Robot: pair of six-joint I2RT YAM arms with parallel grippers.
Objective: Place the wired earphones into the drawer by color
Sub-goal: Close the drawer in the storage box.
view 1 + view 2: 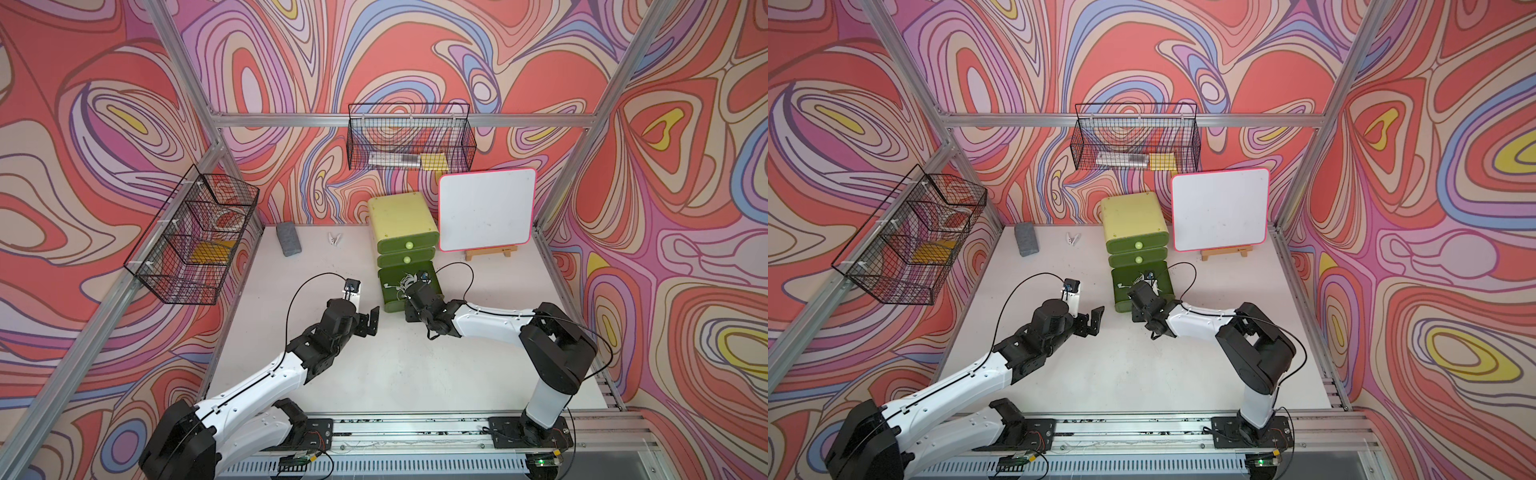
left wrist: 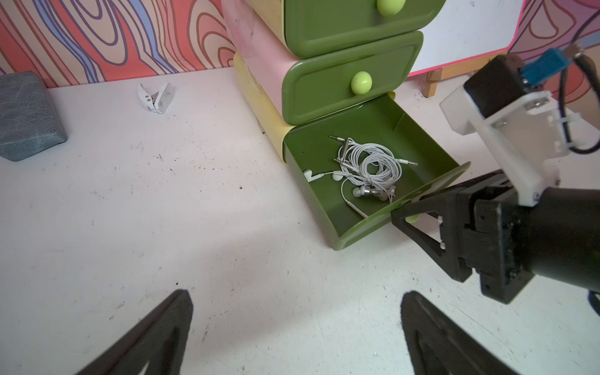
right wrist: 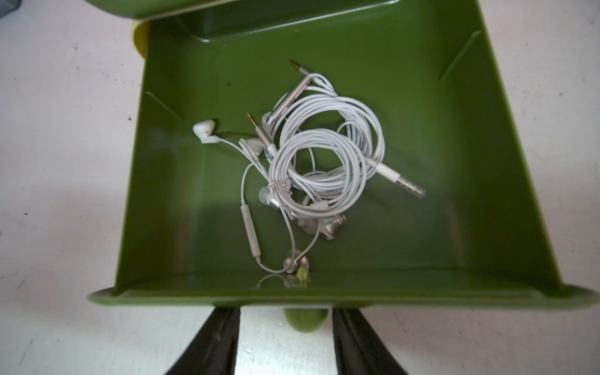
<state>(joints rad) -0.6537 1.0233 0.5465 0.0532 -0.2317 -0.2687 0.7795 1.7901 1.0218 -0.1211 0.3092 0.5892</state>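
The white wired earphones point(image 3: 321, 162) lie tangled in the pulled-out bottom drawer point(image 3: 487, 146) of the green cabinet point(image 1: 401, 216) (only white ones show inside). The right gripper point(image 3: 287, 313) straddles the drawer's knob point(image 3: 305, 321), its jaws part-narrowed, with a gap showing on one side. The left gripper point(image 2: 297, 293) hangs wide open over the worktop point(image 2: 130, 211) nearby.

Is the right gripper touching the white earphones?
Apart. Right wrist view: the white earphones lie inside the drawer, its front wall between them and the right gripper outside.
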